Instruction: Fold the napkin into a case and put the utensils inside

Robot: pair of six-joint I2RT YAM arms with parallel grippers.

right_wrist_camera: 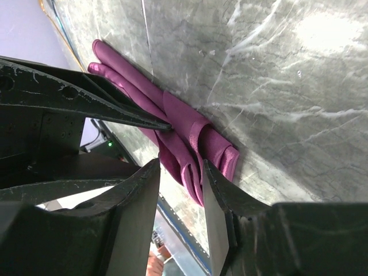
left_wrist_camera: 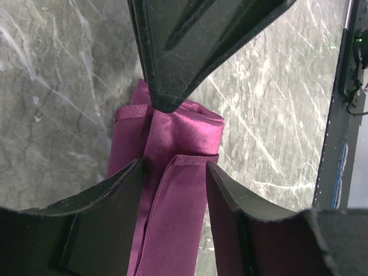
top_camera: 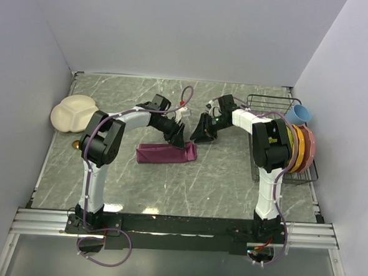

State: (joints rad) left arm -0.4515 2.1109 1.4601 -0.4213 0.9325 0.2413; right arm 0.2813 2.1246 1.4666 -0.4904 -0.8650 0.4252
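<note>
The napkin (top_camera: 167,154) lies folded as a narrow maroon-purple strip on the marble table, its right end bunched in loose layers (right_wrist_camera: 190,144). My left gripper (top_camera: 178,136) hovers over that right end. In the left wrist view it (left_wrist_camera: 174,164) is open, with a hemmed flap of cloth (left_wrist_camera: 184,201) lying in the gap. My right gripper (top_camera: 203,134) faces it from the right and is also open (right_wrist_camera: 181,164), the folded cloth end showing between its fingers. One right finger (left_wrist_camera: 172,57) points down at the cloth. A small gold bit of the utensils (top_camera: 76,144) peeks out left of my left arm.
A cream divided plate (top_camera: 73,114) sits at the far left. A wire dish rack (top_camera: 284,138) at the right holds coloured plates (top_camera: 302,148) and a blue cup (top_camera: 300,114). Walls close in the table on three sides.
</note>
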